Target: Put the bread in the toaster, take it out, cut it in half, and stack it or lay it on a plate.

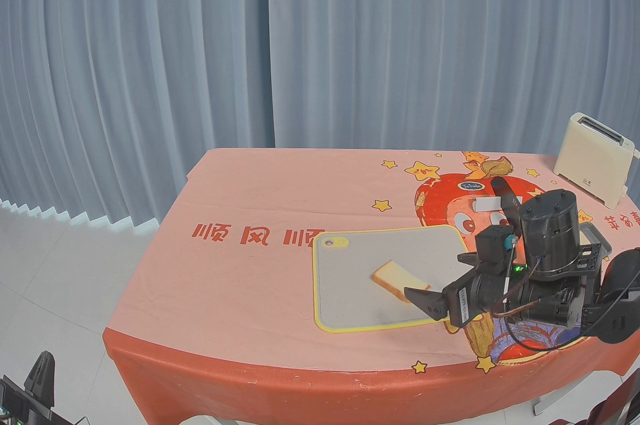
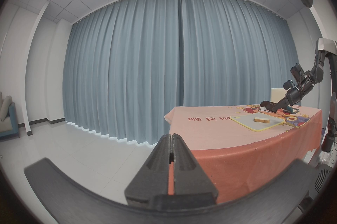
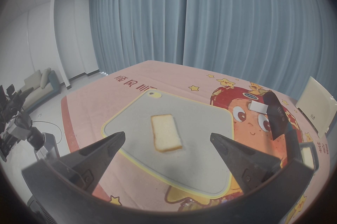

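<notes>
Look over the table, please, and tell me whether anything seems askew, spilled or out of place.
Nothing looks spilled or damaged. The bread lies flat on the cutting board, merely turned at an angle to its edges. The toaster stands upright near the far right corner of the table.

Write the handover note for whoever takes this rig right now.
Left tool: shut, empty, low off the left side of the table, away from the work.
Right tool: open, empty, hovering just short of the bread.
Bread: one half slice lying flat on the cutting board.
Toaster: upright at the table's far right corner.
Done: slice halved, one half in the dish; I cannot tell whether the slice has been toasted.
Left: grasp the half slice, then stack it or lay it with the other half in the dish.
</notes>
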